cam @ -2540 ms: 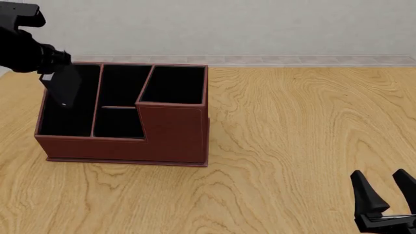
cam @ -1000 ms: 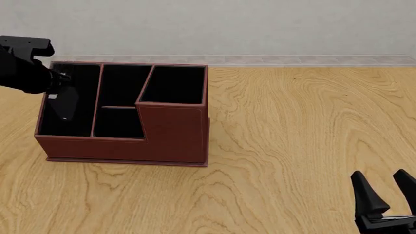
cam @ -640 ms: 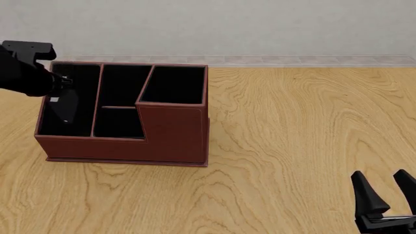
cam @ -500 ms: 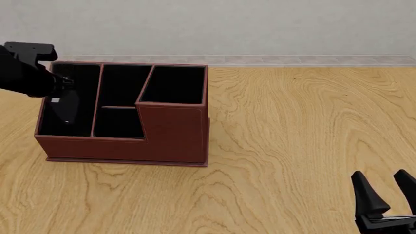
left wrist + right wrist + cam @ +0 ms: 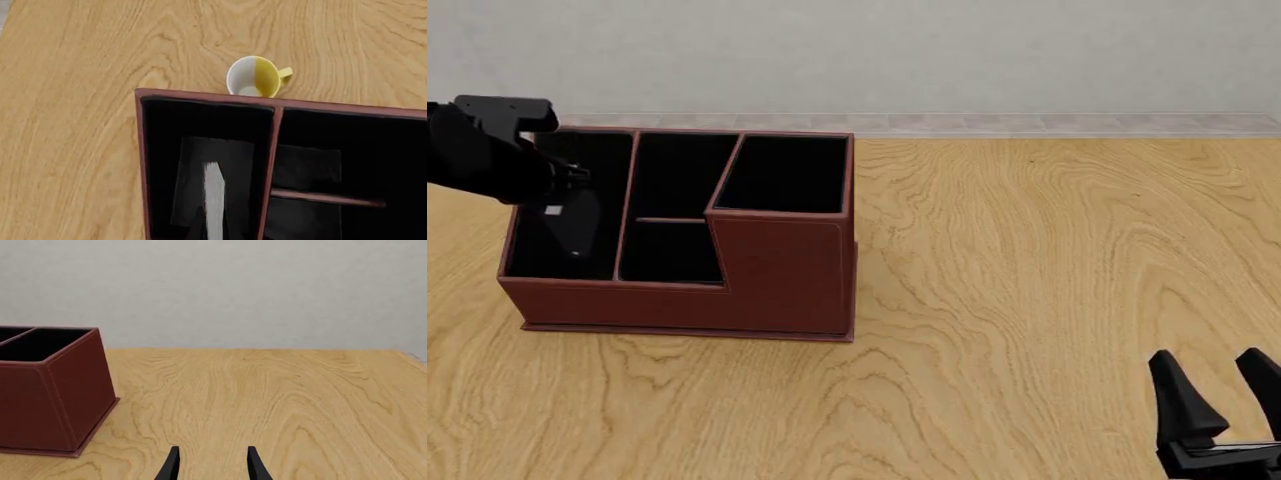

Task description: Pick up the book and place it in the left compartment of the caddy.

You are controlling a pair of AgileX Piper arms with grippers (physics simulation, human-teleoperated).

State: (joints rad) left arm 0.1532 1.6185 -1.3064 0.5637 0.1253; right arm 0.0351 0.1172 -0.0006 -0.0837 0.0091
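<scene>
The reddish-brown caddy (image 5: 781, 275) stands on the left of the table. Its left compartment (image 5: 534, 250) is the long black-lined slot at the low end. The black book (image 5: 581, 230) hangs upright inside that slot, tilted a little. My left gripper (image 5: 561, 203) reaches down into the slot from the upper left, shut on the book's top. In the left wrist view the book's white page edge (image 5: 213, 195) runs down the middle of the left compartment (image 5: 160, 150); my fingers blend into the black there. My right gripper (image 5: 1210, 358) stands open, holding nothing, near the front right corner.
A yellow-and-white cup (image 5: 257, 77) stands on the table just outside the caddy's rim (image 5: 200, 95). Two small middle cells (image 5: 674, 210) and the taller square section (image 5: 781, 175) lie to the right of the slot. The right gripper (image 5: 213, 450) faces bare wood, with the caddy (image 5: 53, 395) off to one side.
The left arm has shifted right and lower, carrying the book from above the caddy's left wall down into the left compartment. The right arm has not moved.
</scene>
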